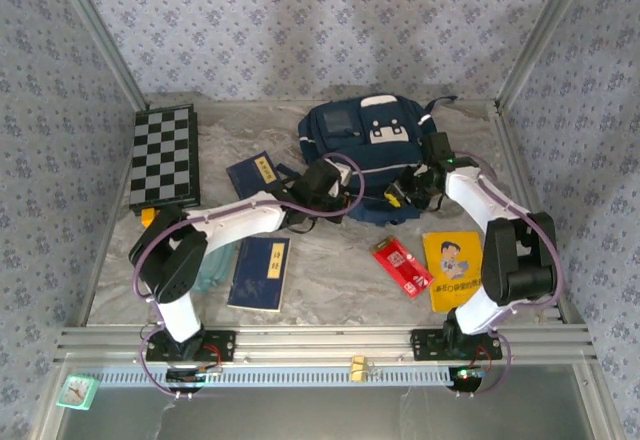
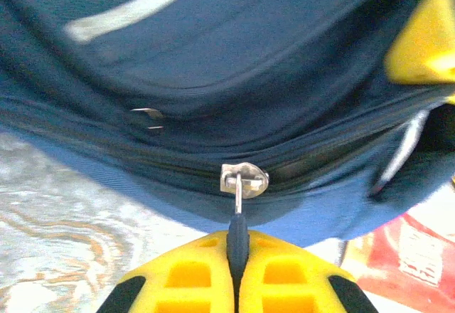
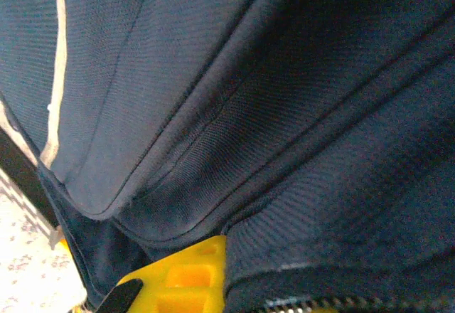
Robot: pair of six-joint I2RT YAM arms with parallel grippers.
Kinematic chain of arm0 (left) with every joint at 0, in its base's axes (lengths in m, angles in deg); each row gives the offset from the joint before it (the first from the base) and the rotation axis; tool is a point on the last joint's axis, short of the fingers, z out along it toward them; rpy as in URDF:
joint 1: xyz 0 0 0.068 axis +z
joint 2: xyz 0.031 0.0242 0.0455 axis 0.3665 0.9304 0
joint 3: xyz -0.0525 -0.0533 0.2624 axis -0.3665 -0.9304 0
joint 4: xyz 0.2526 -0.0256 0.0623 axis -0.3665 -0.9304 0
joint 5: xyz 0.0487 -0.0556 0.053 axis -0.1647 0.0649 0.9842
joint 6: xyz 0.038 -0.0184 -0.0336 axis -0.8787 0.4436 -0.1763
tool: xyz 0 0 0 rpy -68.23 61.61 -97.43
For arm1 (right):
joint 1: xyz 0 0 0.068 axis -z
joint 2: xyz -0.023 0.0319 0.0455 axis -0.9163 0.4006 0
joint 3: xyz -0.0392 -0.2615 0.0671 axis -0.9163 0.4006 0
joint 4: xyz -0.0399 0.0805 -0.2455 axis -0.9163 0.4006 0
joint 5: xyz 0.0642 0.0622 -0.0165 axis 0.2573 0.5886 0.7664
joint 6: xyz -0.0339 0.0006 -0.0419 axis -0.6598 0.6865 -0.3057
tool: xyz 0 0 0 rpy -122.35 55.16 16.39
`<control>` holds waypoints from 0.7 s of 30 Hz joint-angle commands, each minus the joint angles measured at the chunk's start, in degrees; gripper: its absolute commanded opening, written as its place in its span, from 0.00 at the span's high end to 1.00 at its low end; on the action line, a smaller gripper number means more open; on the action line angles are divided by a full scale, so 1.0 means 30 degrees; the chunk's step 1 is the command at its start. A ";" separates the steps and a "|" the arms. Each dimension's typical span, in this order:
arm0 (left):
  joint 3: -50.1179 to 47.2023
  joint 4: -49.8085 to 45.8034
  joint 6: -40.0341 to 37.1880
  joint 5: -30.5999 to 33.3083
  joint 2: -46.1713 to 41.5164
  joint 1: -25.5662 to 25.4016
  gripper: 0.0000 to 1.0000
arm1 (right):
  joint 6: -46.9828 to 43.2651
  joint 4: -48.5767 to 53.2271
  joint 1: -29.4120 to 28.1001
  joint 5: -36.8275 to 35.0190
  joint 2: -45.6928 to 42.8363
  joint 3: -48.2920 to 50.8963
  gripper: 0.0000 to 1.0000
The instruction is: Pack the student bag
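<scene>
Yellow left gripper (image 2: 237, 245) is clamped on the zipper pull (image 2: 238, 198) of the student bag (image 2: 234, 64). Right wrist: right gripper (image 3: 213, 260) pinches bag fabric (soft, floppy, likely light). Overhead, the bag lies rear-centre on the table (image 1: 330, 280); you should take seams or pulls.

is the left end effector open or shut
Shut: the left end effector pinches the zipper pull on the bag.

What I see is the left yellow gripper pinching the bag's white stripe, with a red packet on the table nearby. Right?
Not quite. The left gripper is pinching the zipper pull of the student bag, not its white stripe; the left wrist view shows it. The red packet does lie on the table nearby.
</scene>
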 commanded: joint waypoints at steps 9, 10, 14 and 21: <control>0.0738 -0.0856 0.0077 0.0061 0.0495 0.3794 1.00 | -0.3231 0.2685 0.2134 0.1209 -0.1809 -0.1543 1.00; 0.1014 -0.0885 0.0135 0.0040 0.0700 0.4054 1.00 | -0.3383 0.2892 0.2222 0.1178 -0.1836 -0.1543 1.00; 0.2013 -0.1264 0.0373 -0.0080 0.1571 0.5290 1.00 | -0.3686 0.2928 0.2711 0.1649 -0.1914 -0.1541 1.00; 0.3866 -0.1873 0.0648 -0.0086 0.3492 0.6669 1.00 | -0.4209 0.2761 0.2940 0.2079 -0.1884 -0.1543 1.00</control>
